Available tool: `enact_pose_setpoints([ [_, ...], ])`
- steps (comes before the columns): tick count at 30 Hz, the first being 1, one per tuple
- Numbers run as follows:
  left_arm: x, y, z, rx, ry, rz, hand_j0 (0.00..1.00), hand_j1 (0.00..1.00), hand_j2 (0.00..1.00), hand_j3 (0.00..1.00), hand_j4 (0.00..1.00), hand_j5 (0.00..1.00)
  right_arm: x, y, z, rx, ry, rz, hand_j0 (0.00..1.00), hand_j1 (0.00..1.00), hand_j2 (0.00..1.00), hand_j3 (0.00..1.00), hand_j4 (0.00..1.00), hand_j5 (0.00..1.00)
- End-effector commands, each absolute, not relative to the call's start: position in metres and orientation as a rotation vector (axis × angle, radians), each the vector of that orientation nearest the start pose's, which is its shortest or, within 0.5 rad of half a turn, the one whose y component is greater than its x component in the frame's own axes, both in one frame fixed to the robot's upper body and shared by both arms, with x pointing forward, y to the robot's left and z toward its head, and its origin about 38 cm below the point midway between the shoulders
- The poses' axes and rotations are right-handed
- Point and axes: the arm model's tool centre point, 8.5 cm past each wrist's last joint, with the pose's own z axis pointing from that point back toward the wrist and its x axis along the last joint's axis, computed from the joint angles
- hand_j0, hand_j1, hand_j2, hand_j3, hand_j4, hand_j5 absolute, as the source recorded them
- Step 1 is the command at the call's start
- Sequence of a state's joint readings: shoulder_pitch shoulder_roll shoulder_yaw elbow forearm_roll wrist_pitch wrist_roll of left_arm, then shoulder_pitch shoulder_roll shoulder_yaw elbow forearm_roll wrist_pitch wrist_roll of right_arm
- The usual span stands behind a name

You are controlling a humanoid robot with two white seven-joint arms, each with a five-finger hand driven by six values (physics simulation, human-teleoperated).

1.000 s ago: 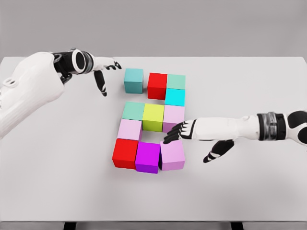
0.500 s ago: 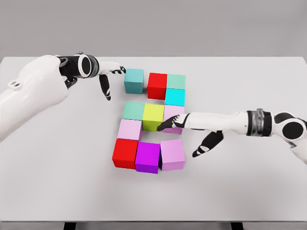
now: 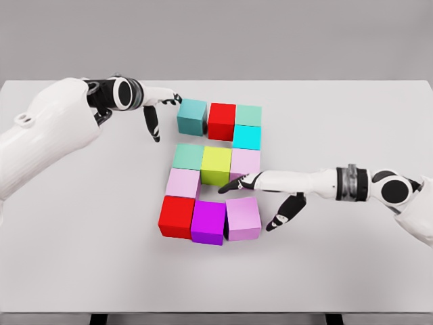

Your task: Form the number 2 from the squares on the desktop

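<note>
1. Eleven coloured cubes sit on the white counter (image 3: 81,271), grouped at its middle.
2. Far row, left to right: a teal cube (image 3: 192,116), a red cube (image 3: 222,120), a pale green cube (image 3: 248,115), with a cyan cube (image 3: 247,137) just nearer, below the pale green one.
3. Middle row: a green cube (image 3: 189,157), a yellow-green cube (image 3: 216,166) and a pale pink cube (image 3: 246,161), touching side by side.
4. A lilac cube (image 3: 183,183) sits just near of the green one.
5. Near row: a second red cube (image 3: 177,217), a magenta cube (image 3: 208,222) and a pink cube (image 3: 243,218), the last slightly turned.
6. The left hand (image 3: 159,108) reaches in from the left, fingers spread and holding nothing, its fingertips touching the teal cube's left side.
7. The right hand (image 3: 260,193) stretches in from the right, fingers open and empty, fingertips at the gap between the yellow-green cube and the pink cube; the thumb hangs down just right of the pink cube.
</note>
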State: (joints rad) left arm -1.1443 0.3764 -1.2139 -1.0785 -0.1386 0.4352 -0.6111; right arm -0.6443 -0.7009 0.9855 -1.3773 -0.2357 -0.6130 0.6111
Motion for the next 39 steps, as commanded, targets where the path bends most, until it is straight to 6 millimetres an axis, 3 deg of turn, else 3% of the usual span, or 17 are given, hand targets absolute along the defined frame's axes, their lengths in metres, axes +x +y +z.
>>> enact_pose_setpoints([
  [1,0.547,0.163,0.194,0.431,-0.794,-1.575,1.0,1.0,1.0,1.0,1.0,1.0,0.39,-0.212,0.122,0.506,-1.487,1.748,1.0,1.0,1.0,1.0,1.0,1.0],
  [5,0.547,0.183,0.2,0.453,-0.79,-1.558,1.0,1.0,1.0,1.0,1.0,1.0,0.389,-0.212,0.121,0.509,-1.484,1.747,1.0,1.0,1.0,1.0,1.0,1.0],
  [8,0.532,0.199,0.216,0.411,-0.833,-1.562,1.0,1.0,1.0,1.0,1.0,1.0,0.388,-0.214,0.119,0.508,-1.478,1.745,1.0,1.0,1.0,1.0,1.0,1.0],
  [19,0.523,0.185,0.216,0.383,-0.859,-1.602,1.0,1.0,1.0,1.0,1.0,1.0,0.384,-0.217,0.112,0.515,-1.462,1.735,1.0,1.0,1.0,1.0,1.0,1.0],
  [39,0.521,0.178,0.209,0.365,-0.856,-1.61,1.0,1.0,1.0,1.0,1.0,1.0,0.381,-0.225,0.11,0.504,-1.445,1.729,1.0,1.0,1.0,1.0,1.0,1.0],
])
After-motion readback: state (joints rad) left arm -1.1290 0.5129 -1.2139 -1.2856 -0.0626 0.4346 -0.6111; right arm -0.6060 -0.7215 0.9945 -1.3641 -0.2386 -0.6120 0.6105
